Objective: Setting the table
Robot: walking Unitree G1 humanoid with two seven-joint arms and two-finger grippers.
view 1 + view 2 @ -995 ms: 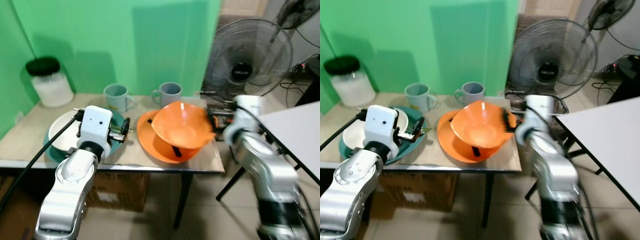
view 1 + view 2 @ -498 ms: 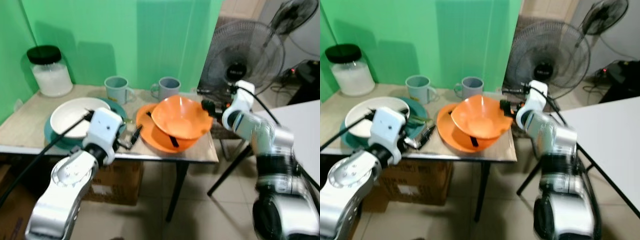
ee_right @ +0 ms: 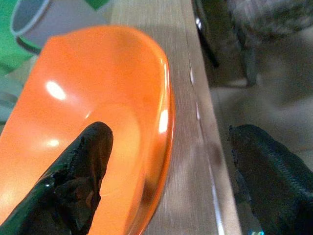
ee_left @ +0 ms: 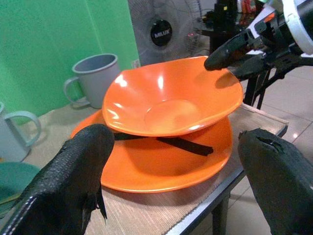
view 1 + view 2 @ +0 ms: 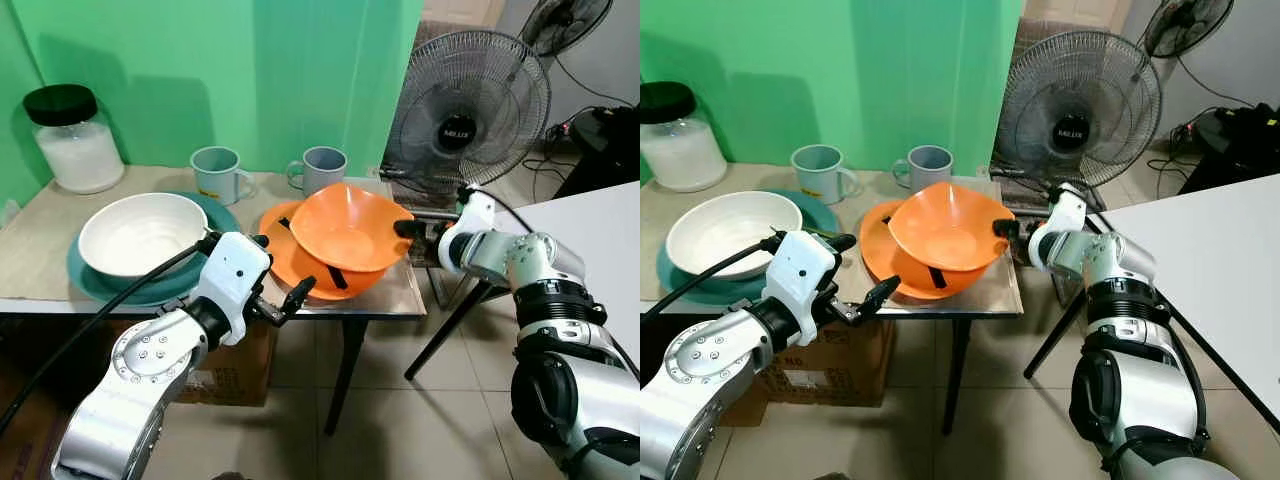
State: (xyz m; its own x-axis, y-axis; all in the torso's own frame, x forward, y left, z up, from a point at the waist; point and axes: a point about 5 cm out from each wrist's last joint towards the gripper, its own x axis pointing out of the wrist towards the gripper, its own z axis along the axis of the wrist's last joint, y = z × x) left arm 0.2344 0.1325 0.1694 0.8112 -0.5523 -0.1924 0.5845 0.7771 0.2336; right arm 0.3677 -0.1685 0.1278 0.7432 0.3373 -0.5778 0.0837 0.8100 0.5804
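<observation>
Left eye view: right tool (image 5: 408, 229) spread astride tilted orange bowl's (image 5: 347, 228) rim (left tool (image 5: 281, 302) wide).

orange bowl (image 5: 350, 228) on orange plate (image 5: 300, 268); white bowl (image 5: 140, 232) on teal plate (image 5: 100, 283); green wall (image 5: 230, 70).

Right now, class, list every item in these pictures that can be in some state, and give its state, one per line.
orange bowl: upright, tilted, resting on a black utensil in the orange plate.
white bowl: upright, on the teal plate.
left mug: upright.
right mug: upright.
jar: black lid on.
fan: whether it runs cannot be told.
left gripper: open, before the table edge.
right gripper: open, straddling the orange bowl's rim.
</observation>
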